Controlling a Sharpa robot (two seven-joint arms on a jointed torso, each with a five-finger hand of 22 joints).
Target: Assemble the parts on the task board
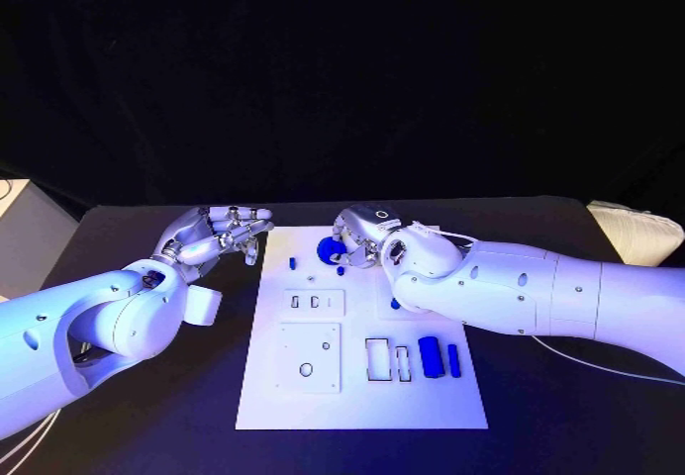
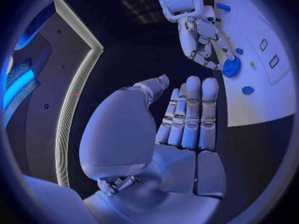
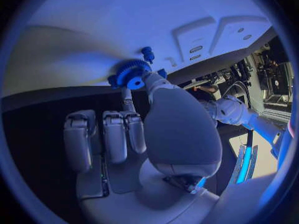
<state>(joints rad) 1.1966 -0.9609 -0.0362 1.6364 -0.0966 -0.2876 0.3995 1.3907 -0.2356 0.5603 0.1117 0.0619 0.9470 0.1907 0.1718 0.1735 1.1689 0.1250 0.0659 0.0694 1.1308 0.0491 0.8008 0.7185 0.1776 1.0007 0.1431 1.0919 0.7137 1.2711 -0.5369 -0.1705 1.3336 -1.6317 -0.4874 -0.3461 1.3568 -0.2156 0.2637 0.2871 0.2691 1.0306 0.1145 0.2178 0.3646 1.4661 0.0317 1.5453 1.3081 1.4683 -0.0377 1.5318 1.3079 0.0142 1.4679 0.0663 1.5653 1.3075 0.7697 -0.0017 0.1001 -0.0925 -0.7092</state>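
- Surface: a flat black table [image 1: 143, 396]; the background beyond it is dark; a pale object sits at the table's far right edge, identity unclear.
- The white rectangular task board [image 1: 364, 396] lies flat at the middle of the table, its long axis running away from the robot; raised white panels with slots and holes occupy its left and centre.
- Near the board's right side, two elongated blue bars [image 1: 432, 356] lie side by side next to rectangular cut-outs, their long axes parallel to the board's long axis; a small blue peg [image 1: 293, 264] sits near the far left portion of the board.
- A round blue toothed gear [image 3: 130, 75] is held at the far end of the board; it appears to be tilted up off the board; the head view shows it partly hidden by fingers.
- Right hand [image 1: 374, 237]: reaching over the far end of the board; fingertips [image 3: 152, 79] pinch the gear at its rim, the remaining fingers curled in.
- Left hand [image 1: 217, 236]: positioned over the black table just beside the board's far left corner; fingers together and only loosely bent, palm exposed, holding nothing and touching no part.
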